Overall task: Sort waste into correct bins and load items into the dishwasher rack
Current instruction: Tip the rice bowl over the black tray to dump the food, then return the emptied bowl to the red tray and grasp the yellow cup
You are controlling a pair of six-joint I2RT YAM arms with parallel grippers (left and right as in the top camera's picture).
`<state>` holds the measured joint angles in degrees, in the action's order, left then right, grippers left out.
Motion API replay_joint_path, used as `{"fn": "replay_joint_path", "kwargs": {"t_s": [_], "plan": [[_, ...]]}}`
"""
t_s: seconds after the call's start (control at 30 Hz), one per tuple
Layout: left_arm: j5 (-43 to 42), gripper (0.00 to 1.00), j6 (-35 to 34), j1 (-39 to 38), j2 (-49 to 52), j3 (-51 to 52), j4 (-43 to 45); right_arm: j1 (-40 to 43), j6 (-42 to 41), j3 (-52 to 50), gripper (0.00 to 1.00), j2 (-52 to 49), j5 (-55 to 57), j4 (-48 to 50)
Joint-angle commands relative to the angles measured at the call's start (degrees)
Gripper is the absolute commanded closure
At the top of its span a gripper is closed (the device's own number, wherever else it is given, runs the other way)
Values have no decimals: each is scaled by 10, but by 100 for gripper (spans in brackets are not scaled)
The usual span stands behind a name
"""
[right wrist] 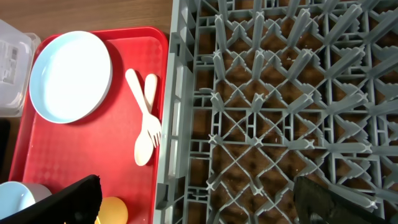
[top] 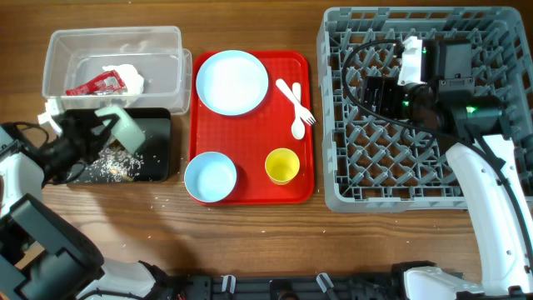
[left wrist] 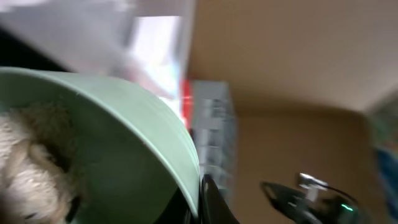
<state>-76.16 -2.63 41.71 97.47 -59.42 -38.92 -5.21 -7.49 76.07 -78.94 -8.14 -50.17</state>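
Note:
My left gripper (top: 107,127) is shut on the rim of the pale green bowl (top: 127,131), held tilted over the black tray (top: 158,125). Rice scraps (top: 117,165) lie in the tray, and rice still clings inside the bowl (left wrist: 25,168). The clear tub (top: 166,46) holds the red sauce packet (top: 92,83) and crumpled white paper (top: 125,75). My right gripper (right wrist: 196,199) is open and empty above the grey dishwasher rack (top: 491,179). On the red tray (top: 250,133) lie the light blue plate (top: 231,81), light blue bowl (top: 210,177), yellow cup (top: 282,165), white fork (top: 298,100) and spoon (top: 297,125).
The red tray sits between the bins on the left and the rack on the right. A few rice grains lie on the wooden table (top: 166,198) in front of the black tray. The right arm's cables (top: 358,67) hang over the rack.

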Motion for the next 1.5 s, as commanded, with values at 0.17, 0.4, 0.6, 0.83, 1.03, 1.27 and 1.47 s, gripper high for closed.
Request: {"fn": "replay_joint_path", "kwargs": {"t_s": [0.17, 0.4, 0.6, 0.83, 1.03, 1.27, 1.47], "plan": [[-142, 96, -84, 13, -7, 0, 6, -2, -7, 12, 0, -5, -10, -2], [-140, 96, -174, 26, -7, 0, 28, -2, -7, 12, 0, -5, -10, -2], [-118, 96, -202, 27, -7, 0, 53, -2, -7, 12, 0, -5, -10, -1], [-79, 96, -287, 7, -23, -2, 85, -2, -6, 12, 0, -5, -10, 2], [69, 96, -343, -114, -118, -42, 111, -2, -17, 12, 0, -7, -10, 13], [368, 96, -355, -411, -144, -97, 128, -2, -17, 11, 0, -20, -9, 0], [683, 96, -306, -651, -65, -97, 106, -2, -17, 0, 0, -27, -10, 0]]}}
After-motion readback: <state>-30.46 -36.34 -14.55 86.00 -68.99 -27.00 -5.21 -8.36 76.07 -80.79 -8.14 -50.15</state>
